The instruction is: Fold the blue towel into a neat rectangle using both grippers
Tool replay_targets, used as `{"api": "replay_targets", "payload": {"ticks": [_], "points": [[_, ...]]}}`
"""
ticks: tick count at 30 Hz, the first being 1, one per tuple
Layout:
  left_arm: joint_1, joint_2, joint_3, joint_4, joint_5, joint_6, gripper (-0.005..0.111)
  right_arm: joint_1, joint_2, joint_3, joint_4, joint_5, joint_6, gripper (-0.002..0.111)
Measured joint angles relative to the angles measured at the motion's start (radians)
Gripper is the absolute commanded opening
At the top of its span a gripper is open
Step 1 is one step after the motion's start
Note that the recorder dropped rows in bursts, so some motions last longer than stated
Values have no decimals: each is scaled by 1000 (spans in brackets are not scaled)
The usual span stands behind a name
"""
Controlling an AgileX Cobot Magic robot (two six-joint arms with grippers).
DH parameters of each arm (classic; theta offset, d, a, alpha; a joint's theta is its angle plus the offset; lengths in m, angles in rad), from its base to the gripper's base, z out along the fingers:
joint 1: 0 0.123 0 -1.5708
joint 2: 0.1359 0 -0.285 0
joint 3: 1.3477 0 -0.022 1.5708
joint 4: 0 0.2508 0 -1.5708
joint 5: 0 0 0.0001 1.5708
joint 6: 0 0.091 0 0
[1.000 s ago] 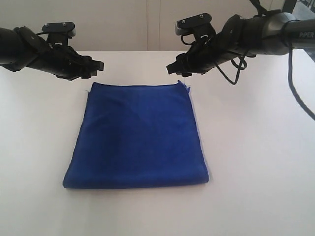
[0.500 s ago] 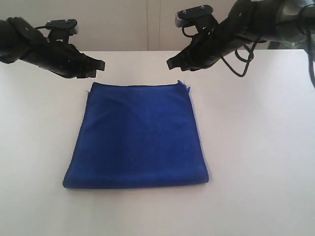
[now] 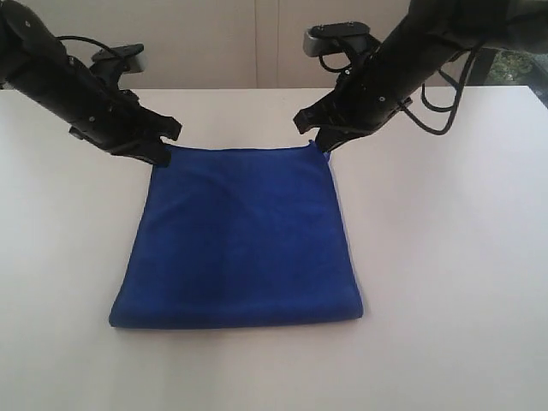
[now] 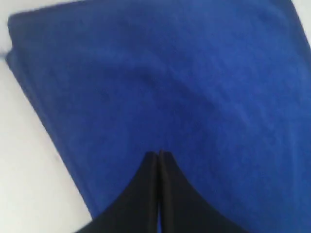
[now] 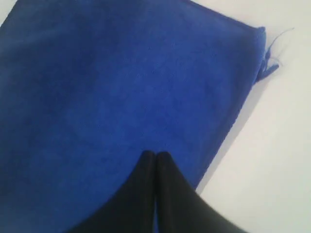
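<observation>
The blue towel [image 3: 240,240] lies flat on the white table [image 3: 445,257], folded to a near-square with its fold at the near edge. My left gripper [image 3: 163,144] is well above the towel's far left corner. My right gripper [image 3: 313,134] is well above the far right corner. In the left wrist view the black fingertips [image 4: 159,154] are pressed together above the blue cloth [image 4: 170,73]. The right wrist view shows the same: gripper [image 5: 155,154] shut over the towel [image 5: 121,82], with a loose thread [image 5: 272,48] at the corner. Nothing shows between either pair of fingers.
White table surface surrounds the towel on all sides. A pale wall runs along the table's far edge. Cables hang from the right arm [image 3: 428,51] above the table's far right.
Both arms have reached forward from above the table's far edge. The fingertips now sit above the towel's two far corners. The towel has not moved.
</observation>
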Motion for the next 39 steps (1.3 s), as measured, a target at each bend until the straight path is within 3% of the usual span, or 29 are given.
{"api": "replay_targets", "payload": {"ticks": [6, 12, 24, 39], "points": [[0, -49, 4, 125, 134, -115, 0, 0, -95, 83, 0, 32, 63, 0], [-24, -138, 94, 144, 154, -131, 0, 0, -182, 226, 0, 33, 94, 0], [-121, -181, 328, 146, 18, -168, 0, 83, -214, 460, 48, -88, 115, 0], [-122, -181, 492, 146, -55, -188, 0, 91, -214, 619, 109, -167, 121, 0]]}}
